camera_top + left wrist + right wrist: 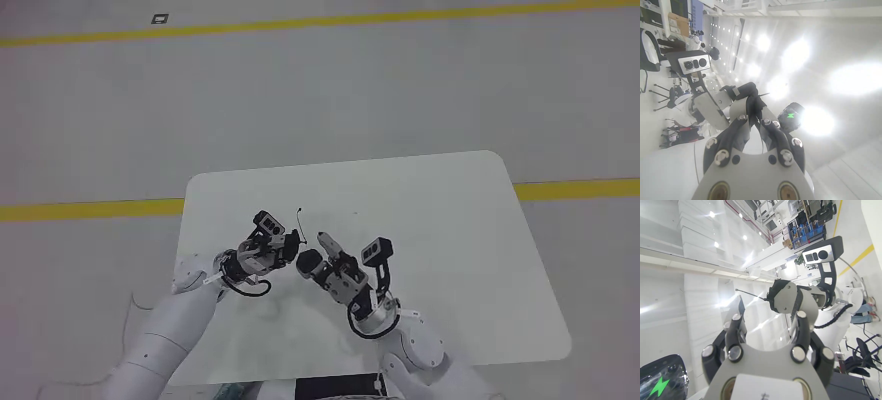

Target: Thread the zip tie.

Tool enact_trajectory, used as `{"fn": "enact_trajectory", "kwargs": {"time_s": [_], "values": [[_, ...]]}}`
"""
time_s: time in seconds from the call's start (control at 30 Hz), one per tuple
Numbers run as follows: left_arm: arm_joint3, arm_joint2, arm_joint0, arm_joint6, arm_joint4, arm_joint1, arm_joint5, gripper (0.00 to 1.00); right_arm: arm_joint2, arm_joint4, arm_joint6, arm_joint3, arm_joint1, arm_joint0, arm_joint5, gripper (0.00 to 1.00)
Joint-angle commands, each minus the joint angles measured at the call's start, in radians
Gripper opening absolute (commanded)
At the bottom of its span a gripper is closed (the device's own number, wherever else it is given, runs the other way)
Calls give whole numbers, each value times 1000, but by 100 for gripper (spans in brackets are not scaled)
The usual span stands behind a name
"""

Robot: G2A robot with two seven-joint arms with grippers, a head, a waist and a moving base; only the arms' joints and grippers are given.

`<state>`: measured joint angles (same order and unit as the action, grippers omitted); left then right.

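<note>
Left gripper (753, 103): you have the pincer closed tight on the black zip tie (749, 294), gripped partway along. The thin tail stands free and points to 12 o'clock in the top view. A further length runs back between the fingers toward the wrist. Right gripper (317, 250): pincer wide, nothing in it, at about 4 o'clock of the left one and just beside it. In the right wrist view the tail's tip lies near one of its fingers (740, 311); you cannot tell whether they touch. Both grippers are over the white table (450, 200), toward 9 o'clock of its middle. Writing: a small dark mark on the white tag (763, 389) at the right wrist, and a label on a cardboard box (676, 23) in the room behind, are both too small to read. A yellow floor stripe (90, 210) passes behind the table.
</note>
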<state>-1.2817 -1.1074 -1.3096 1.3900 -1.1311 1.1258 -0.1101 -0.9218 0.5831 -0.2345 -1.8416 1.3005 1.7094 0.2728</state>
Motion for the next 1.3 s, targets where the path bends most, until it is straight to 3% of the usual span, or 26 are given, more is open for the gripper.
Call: {"fn": "enact_trajectory", "kwargs": {"time_s": [0.0, 0.5, 0.9, 1.27], "values": [[0, 0, 0, 0, 0, 0, 0, 0, 3, -11, 5, 4, 1, 0, 8, 25], [0, 0, 0, 0, 0, 0, 0, 0, 29, -55, 20, 6, 8, 13, 61, 15], [0, 0, 0, 0, 0, 0, 0, 0, 30, -57, 26, 12, 12, 11, 67, 20], [0, 0, 0, 0, 0, 0, 0, 0, 32, -65, 37, 15, 22, 6, 67, 9]]}}
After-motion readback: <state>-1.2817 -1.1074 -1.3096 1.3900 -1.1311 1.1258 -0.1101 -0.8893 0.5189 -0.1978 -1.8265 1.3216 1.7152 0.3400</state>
